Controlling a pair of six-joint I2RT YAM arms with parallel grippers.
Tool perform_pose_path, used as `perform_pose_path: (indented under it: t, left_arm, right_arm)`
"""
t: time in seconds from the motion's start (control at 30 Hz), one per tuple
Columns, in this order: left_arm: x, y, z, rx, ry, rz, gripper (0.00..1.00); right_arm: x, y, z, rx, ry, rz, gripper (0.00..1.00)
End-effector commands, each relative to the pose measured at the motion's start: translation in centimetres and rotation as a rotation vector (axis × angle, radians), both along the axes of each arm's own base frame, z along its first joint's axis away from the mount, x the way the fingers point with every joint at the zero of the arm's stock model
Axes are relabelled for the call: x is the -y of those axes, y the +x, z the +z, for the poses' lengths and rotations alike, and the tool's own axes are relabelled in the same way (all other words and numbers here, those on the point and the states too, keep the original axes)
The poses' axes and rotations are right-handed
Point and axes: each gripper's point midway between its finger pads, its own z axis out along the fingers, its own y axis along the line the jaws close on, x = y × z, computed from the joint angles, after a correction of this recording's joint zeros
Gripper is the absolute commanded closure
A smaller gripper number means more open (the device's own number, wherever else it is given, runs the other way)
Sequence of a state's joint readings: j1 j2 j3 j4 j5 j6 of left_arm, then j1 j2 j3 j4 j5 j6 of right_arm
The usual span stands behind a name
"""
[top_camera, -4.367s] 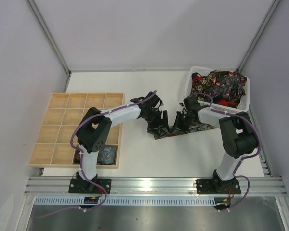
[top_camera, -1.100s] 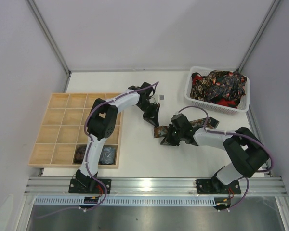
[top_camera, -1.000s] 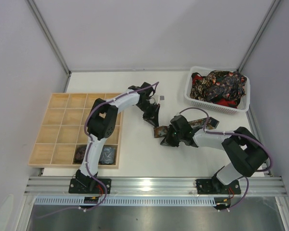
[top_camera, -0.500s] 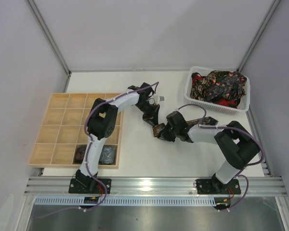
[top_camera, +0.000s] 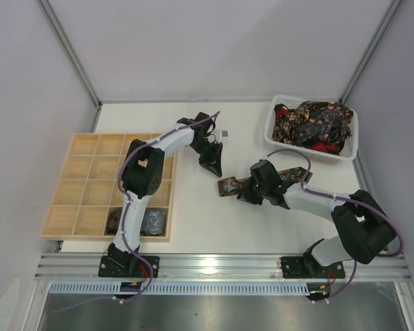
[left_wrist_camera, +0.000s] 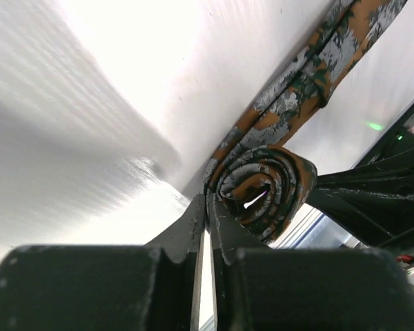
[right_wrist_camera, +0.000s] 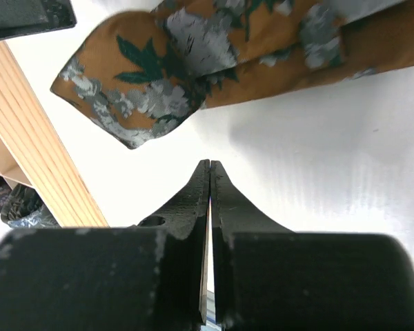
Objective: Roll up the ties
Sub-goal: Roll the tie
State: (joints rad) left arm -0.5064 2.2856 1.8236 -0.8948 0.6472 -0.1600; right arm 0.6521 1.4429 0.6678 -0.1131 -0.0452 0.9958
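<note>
Two dark coiled ties [top_camera: 154,222] are sitting in the nearest row of the wooden grid tray [top_camera: 90,172], at the lower left of the overhead view, filling its two right-hand cells.

Right of centre, the right end effector [right_wrist_camera: 209,165] is pointing toward the left of the frame. Its jaws are pressing together and gripping nothing. In the right wrist view its tips are hanging over bare white bench [top_camera: 193,221], just short of the brown tie [top_camera: 229,185].

That tie, brown with green leaves and grey flowers, is lying on the bench near the middle of the overhead view. It is running from its left end up and right toward the basket [top_camera: 270,127].

In the left wrist view one end of the tie is forming a tight coil [left_wrist_camera: 262,195]. The unrolled length is trailing from it to the upper right of that frame.

The left end effector [left_wrist_camera: 207,201] is standing just beside the coil's left edge. Its jaws are showing only a hairline slit and are holding nothing. Whether the tips are touching the fabric cannot be told.

Furthest away, at the upper right of the overhead view, the white mesh basket is holding a heap of dark patterned ties [top_camera: 314,123] with red showing through.
</note>
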Motion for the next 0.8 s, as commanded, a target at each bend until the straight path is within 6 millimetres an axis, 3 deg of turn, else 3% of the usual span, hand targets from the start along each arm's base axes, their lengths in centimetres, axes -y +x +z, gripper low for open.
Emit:
perform_pose_path:
  t: [0.0,0.23,0.4,0.63,0.77]
  left_arm:
    - [0.8,2.0,2.1,0.06,-0.044,0.043,0.9]
    - [3.3,0.6,2.2,-0.032,-0.197,-0.009,0.92]
    - [4.3,-1.8,2.0,-0.07,-0.236,-0.086,0.93]
    - [4.6,-4.1,1.5,-0.14,-0.264,-0.117,0.94]
    - [4.0,-3.7,1.1,-0.124,-0.219,-0.115,0.95]
  right_arm:
    - [1.4,0.6,0.3,0.024,-0.042,-0.002,1.0]
    - [1.4,1.1,-1.1,-0.014,-0.013,-0.037,1.0]
    - [0.5,1.6,-1.6,-0.027,0.024,-0.042,1.0]
    - [-0.4,2.1,-1.4,-0.03,0.052,-0.033,1.0]
    - [-1.0,2.8,-0.6,0.001,0.077,-0.033,1.0]
